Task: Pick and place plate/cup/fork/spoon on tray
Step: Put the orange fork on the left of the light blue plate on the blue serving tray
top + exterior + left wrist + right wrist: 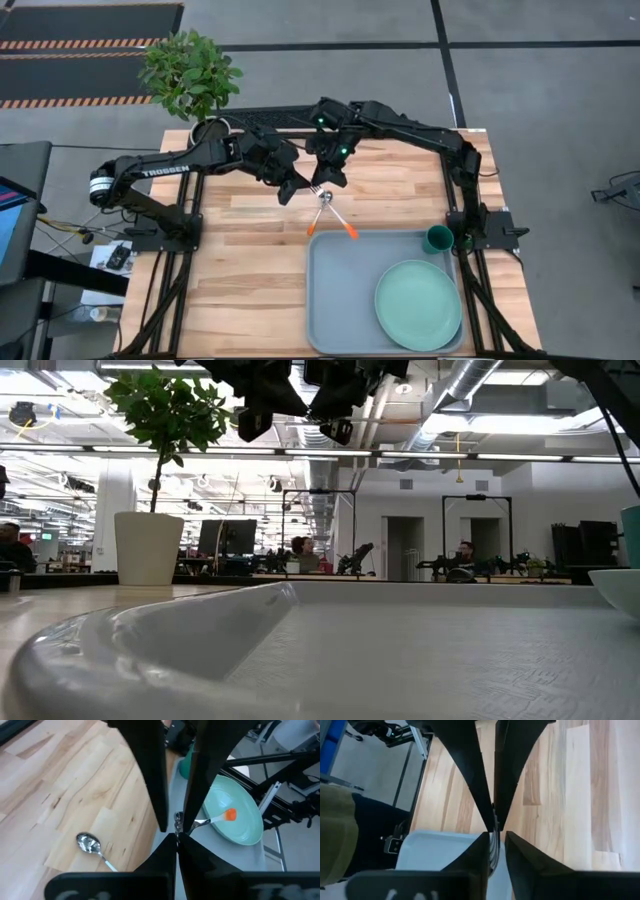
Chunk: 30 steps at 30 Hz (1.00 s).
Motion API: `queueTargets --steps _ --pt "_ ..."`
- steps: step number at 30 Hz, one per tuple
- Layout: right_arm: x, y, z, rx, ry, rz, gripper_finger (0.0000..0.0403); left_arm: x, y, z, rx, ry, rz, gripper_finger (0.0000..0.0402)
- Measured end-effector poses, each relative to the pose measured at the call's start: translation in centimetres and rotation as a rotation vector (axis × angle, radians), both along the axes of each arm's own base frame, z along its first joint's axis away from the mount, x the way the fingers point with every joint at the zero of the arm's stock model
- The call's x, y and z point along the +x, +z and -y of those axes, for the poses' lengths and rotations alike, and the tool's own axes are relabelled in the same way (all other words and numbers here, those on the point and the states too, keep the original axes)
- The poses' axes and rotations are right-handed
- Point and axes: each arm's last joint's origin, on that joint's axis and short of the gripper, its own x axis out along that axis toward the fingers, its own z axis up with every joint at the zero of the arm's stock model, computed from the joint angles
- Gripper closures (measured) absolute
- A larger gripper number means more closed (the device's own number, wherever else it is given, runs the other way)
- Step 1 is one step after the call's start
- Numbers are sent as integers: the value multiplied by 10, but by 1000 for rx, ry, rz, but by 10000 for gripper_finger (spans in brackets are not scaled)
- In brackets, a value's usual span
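Note:
My left gripper (176,837) is shut on the silver fork (207,820), which has an orange handle end (352,235). It holds the fork above the wood table, just beyond the tray's far edge. My right gripper (496,836) meets it from the far right. Its fingers (159,795) stand narrowly open on either side of the fork's head, and I cannot tell whether they touch it. The spoon (89,843) lies on the table beneath them. The mint plate (418,303) and the teal cup (437,238) rest on the grey-blue tray (340,290). My left gripper pinches the fork's tine end (177,822) between its two fingertips. It comes slanting down from the table's left. The fork is lifted clear of the table, and its orange handle end points away from the fingers toward the tray.
A leafy plant in a white pot (190,70) stands at the table's far left corner. The tray's raised rim (200,630) fills the low view's foreground. Bare wood (250,260) lies to the left of the tray.

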Motion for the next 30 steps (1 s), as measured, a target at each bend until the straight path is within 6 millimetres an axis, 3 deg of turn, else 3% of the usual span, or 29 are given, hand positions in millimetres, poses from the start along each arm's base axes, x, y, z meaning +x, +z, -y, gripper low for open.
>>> queueTargets --steps 7,17,21,26,30 --pt "0 0 1 -18 16 17 392 0 0 0 5 9 -2 402" --pt "-3 1 7 110 -145 -76 400 0 0 -4 74 113 -18 387" --pt "-24 13 16 107 -183 -115 400 -3 4 -4 98 141 -3 354" --pt "-65 36 32 43 -255 -152 401 -14 14 -4 139 165 12 318" --pt "-99 58 31 -4 -321 -141 402 -25 26 -4 184 217 53 306"
